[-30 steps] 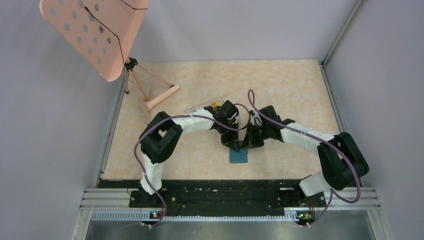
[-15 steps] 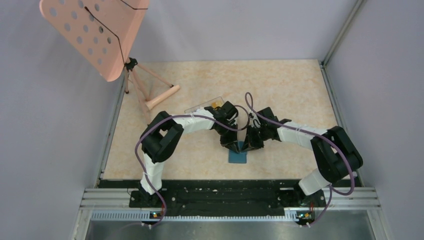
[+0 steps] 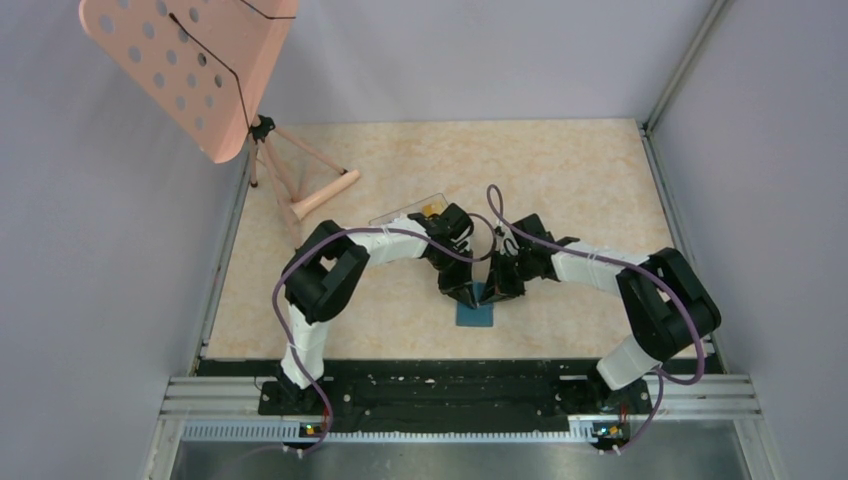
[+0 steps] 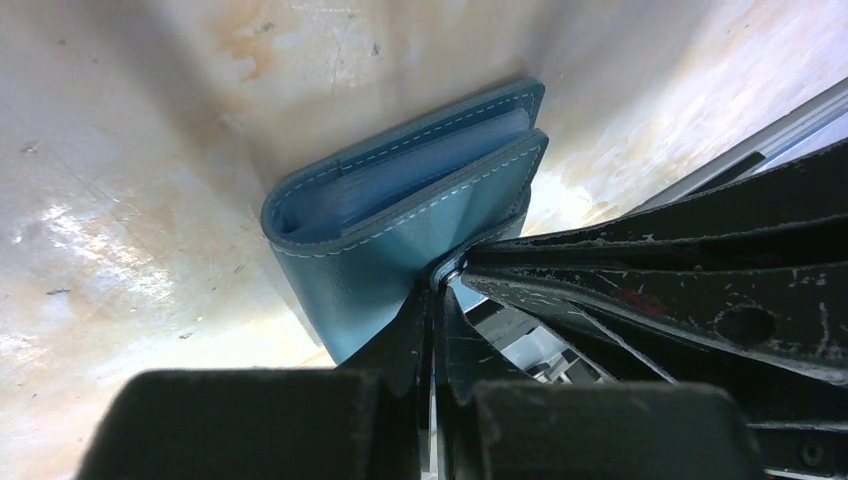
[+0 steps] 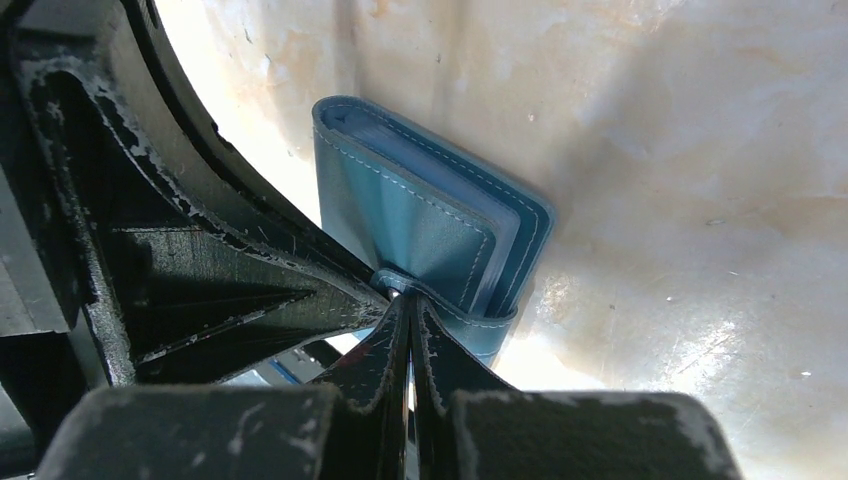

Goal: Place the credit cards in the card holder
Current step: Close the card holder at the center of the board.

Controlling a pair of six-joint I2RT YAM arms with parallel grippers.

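Observation:
The card holder is a teal wallet lying folded on the table between the two arms. Its spine and stitched covers fill the left wrist view and the right wrist view. Pale blue layers show between the covers; I cannot tell if they are credit cards or pockets. No loose credit card is in view. My left gripper is shut, its tips against the metal snap on the top cover. My right gripper is shut too, tips on the snap tab from the opposite side. Both grippers meet over the wallet's middle, left and right.
A clear plastic box with a small orange thing at its end lies behind the left arm, partly hidden. A pink perforated stand on a tripod occupies the back left corner. Grey walls close in both sides.
The right arm's elbow has swung left toward the middle. Both grippers have stayed shut at the wallet's snap, and the wallet has not moved.

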